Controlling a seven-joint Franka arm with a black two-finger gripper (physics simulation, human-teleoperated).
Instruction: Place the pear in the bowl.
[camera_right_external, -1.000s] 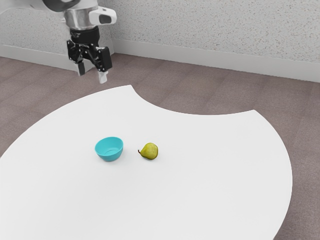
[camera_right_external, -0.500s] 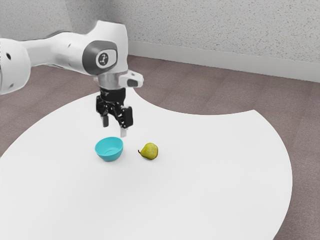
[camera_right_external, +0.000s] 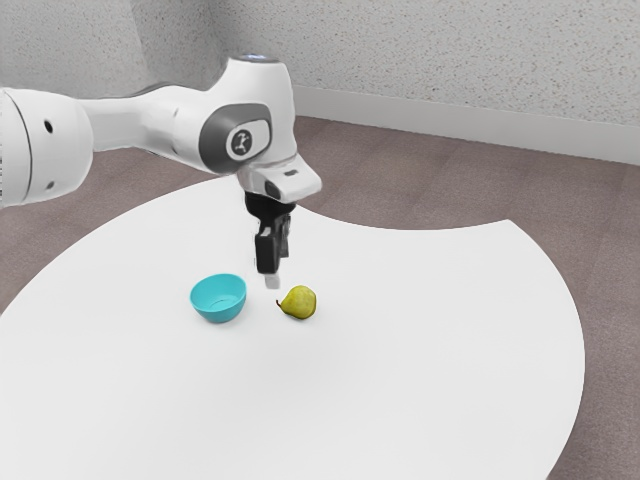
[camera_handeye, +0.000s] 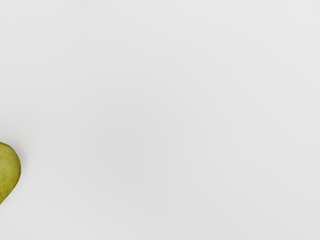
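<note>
1. A speckled grey wall (camera_right_external: 450, 60) stands behind, with a pale baseboard (camera_right_external: 480, 122) along its foot and a brownish floor (camera_right_external: 430, 180) below.
2. In front of me is a white surface (camera_right_external: 400, 400), its outer edge rounded and its far edge curving inward.
3. The pear (camera_right_external: 300, 303), yellowish green, lies on the surface, outside the bowl (camera_right_external: 219, 303); its stem points toward the exterior view's left, to the bowl's side.
4. That bowl is turquoise and upright, near the pear but apart from it, and I can see down to its inside bottom.
5. The white robot arm (camera_right_external: 150, 118) reaches in from the exterior view's left.
6. Its black gripper (camera_right_external: 277, 267) points down, near the pear, the fingers parted, one nearer me than the other, and nothing gripped.
7. The wrist view catches part of the pear's rounded, faintly speckled skin against the pale surface.
</note>
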